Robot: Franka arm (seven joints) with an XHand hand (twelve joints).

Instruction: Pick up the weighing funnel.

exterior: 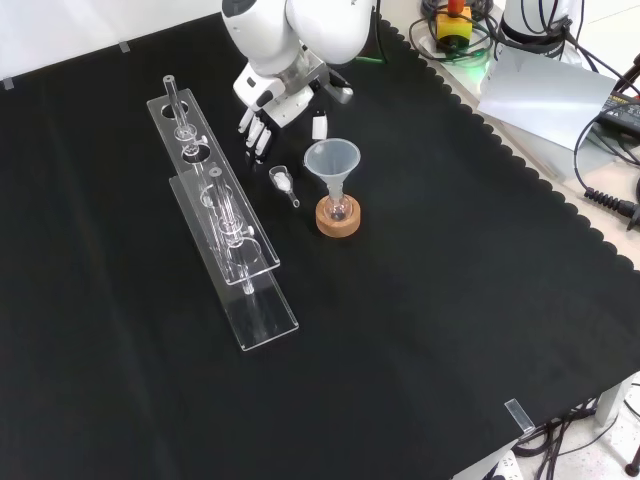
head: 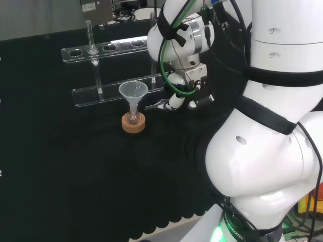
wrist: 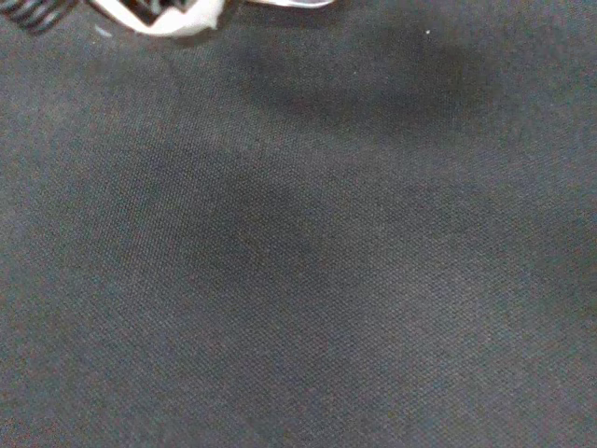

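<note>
Nearest you in the front view is the near end of a clear rack (exterior: 240, 270), which runs away over the black cloth (exterior: 450, 330) toward the far left, with one tube (exterior: 177, 105) upright at its far end. Right of the rack, the weighing funnel (exterior: 283, 181) lies flat on the cloth, scoop end farther off, short stem pointing nearer and right; nothing touches it. Just right of it the funnel (exterior: 332, 160) stands mouth up, its stem in a small flask (exterior: 338, 207) on a cork ring (exterior: 338, 225). Your hand (exterior: 264, 120) hangs just beyond the weighing funnel, to its far left, with fingers (exterior: 256, 132) fairly straight, pointing down at the cloth and holding nothing; a strip of cloth shows between fingertips and scoop. In the head view the hand (head: 184, 98) sits low, right of the funnel (head: 133, 93), by the rack's (head: 101, 93) right end. At the wrist you see bare cloth (wrist: 298, 261) and a white blur of the hand (wrist: 173, 14) at one edge.
</note>
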